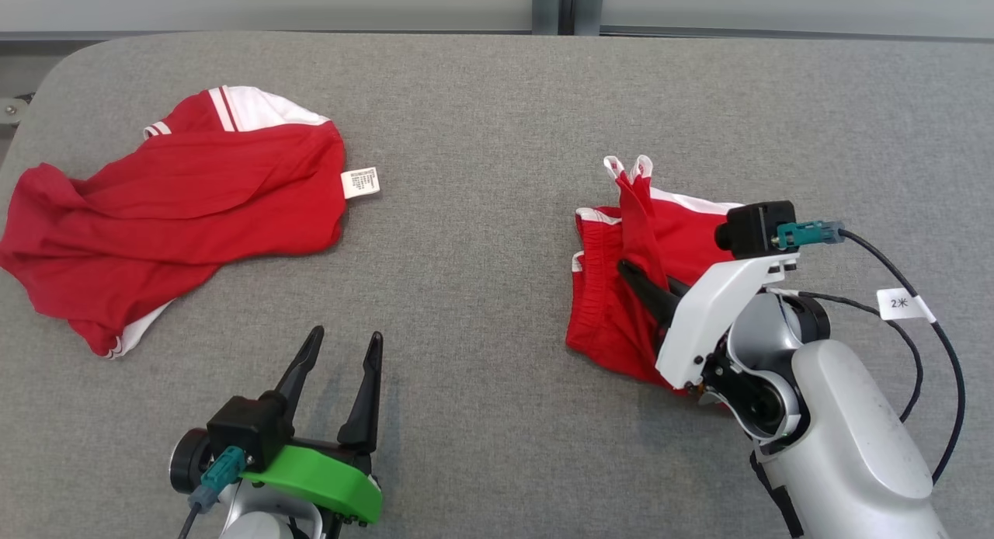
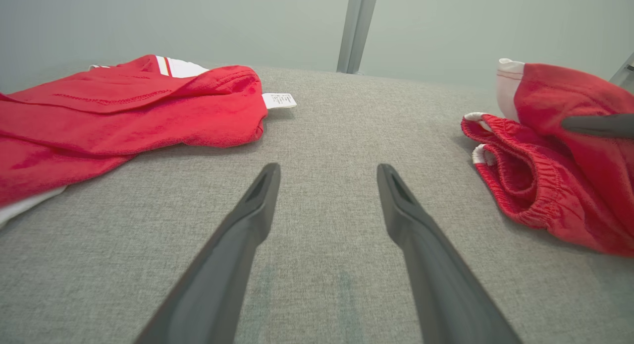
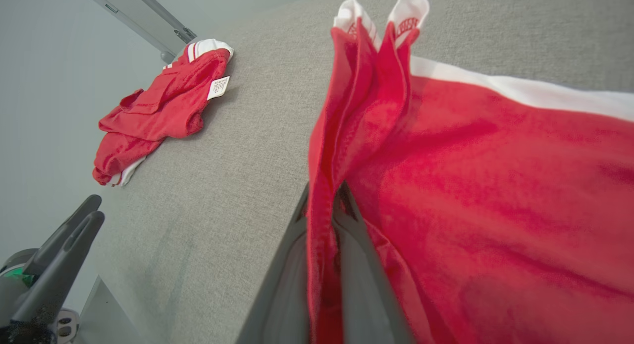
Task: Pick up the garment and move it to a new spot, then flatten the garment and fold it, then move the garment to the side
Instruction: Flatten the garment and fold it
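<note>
The red shorts (image 1: 609, 314) lie crumpled on the right half of the grey table (image 1: 497, 119). Their near edge is hidden behind the right arm's white wrist housing in the head view. The right wrist view cuts them off at its right and bottom edges. Their gathered waistband (image 2: 515, 185) faces the robot's left, and two white-tipped ends point toward the far edge. The right gripper (image 1: 627, 269) reaches in from the near right, slanted low over the cloth, its fingers pinched together on a raised ridge of the shorts; the fold wraps the fingertips, so they are hard to make out. The left gripper (image 1: 345, 337) hovers at the near left, fingers spread wide with nothing between them. Beyond it lies a rumpled red jersey (image 1: 194, 197), its white label (image 1: 360, 182) sticking out.
</note>
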